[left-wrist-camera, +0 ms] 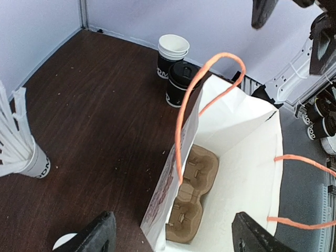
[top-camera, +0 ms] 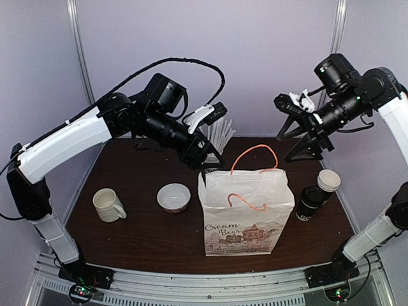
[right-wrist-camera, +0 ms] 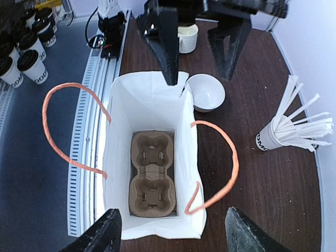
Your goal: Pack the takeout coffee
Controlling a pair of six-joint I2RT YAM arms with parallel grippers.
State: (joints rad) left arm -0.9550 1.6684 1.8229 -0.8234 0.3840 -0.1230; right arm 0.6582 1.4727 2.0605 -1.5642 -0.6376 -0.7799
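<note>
The takeout coffee [top-camera: 310,203] is a black lidded cup standing on the table just right of the white paper bag [top-camera: 245,213]. In the left wrist view the coffee [left-wrist-camera: 181,84] stands beyond the bag [left-wrist-camera: 236,157]. My left gripper [top-camera: 210,160] hangs open and empty over the bag's back left corner, straddling the left wall [left-wrist-camera: 173,239]. Open and empty, my right gripper [top-camera: 296,145] is raised behind the bag's right side and looks down into it [right-wrist-camera: 173,236]. A brown cardboard cup carrier [right-wrist-camera: 152,173] lies on the bag's floor. The coffee is out of the right wrist view.
A stack of white cups [top-camera: 329,180] stands right behind the coffee. A cream mug [top-camera: 108,204] and a white bowl [top-camera: 173,196] sit left of the bag. A white cup of stirrer sticks [right-wrist-camera: 273,139] stands behind the bag. The orange handles [top-camera: 254,153] stick up.
</note>
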